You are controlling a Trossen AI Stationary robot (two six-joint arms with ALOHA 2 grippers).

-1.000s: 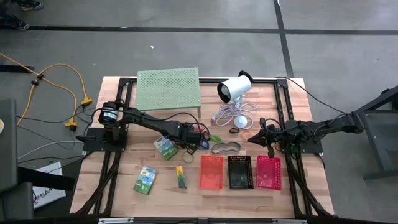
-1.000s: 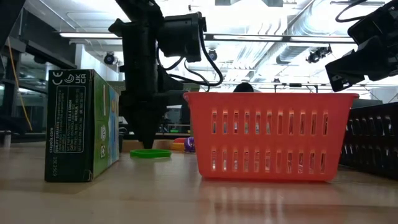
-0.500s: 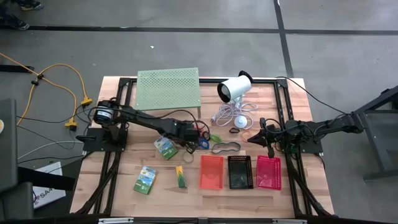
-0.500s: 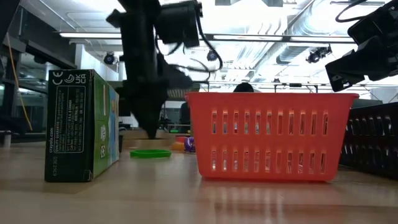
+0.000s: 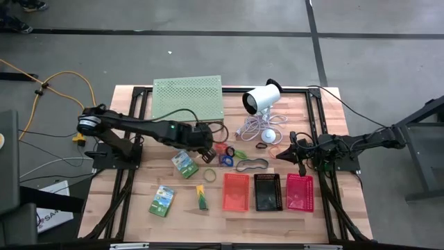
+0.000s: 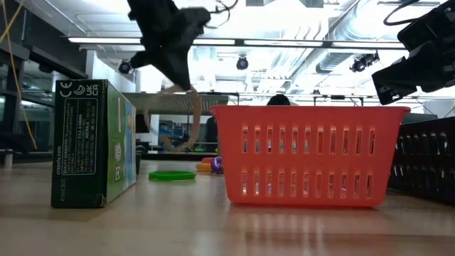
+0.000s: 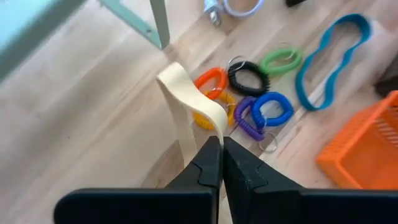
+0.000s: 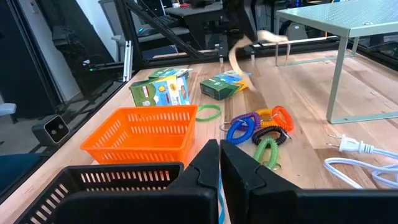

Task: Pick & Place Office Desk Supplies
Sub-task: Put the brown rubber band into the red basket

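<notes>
Coil loops (image 7: 249, 99) in orange, black, green, purple and blue crowd the bench (image 5: 139, 201) centre, beside a long blue band (image 7: 333, 59). Left tool (image 7: 221, 163) pinches a pale rubber band (image 7: 189, 112) above them. Right tool (image 8: 219, 163), closed and empty, hovers near the black basket. Upright green pack (image 6: 92, 142) reads "crayola.com".

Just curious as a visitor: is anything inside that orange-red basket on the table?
From above, the orange-red basket looks empty; only its slotted floor shows. In the low view its near wall hides the bottom, so that view cannot confirm it.

end effector (image 7: 221, 149): closed | holds: cream band (image 7: 189, 109) | above: coil loops (image 7: 249, 99)
</notes>
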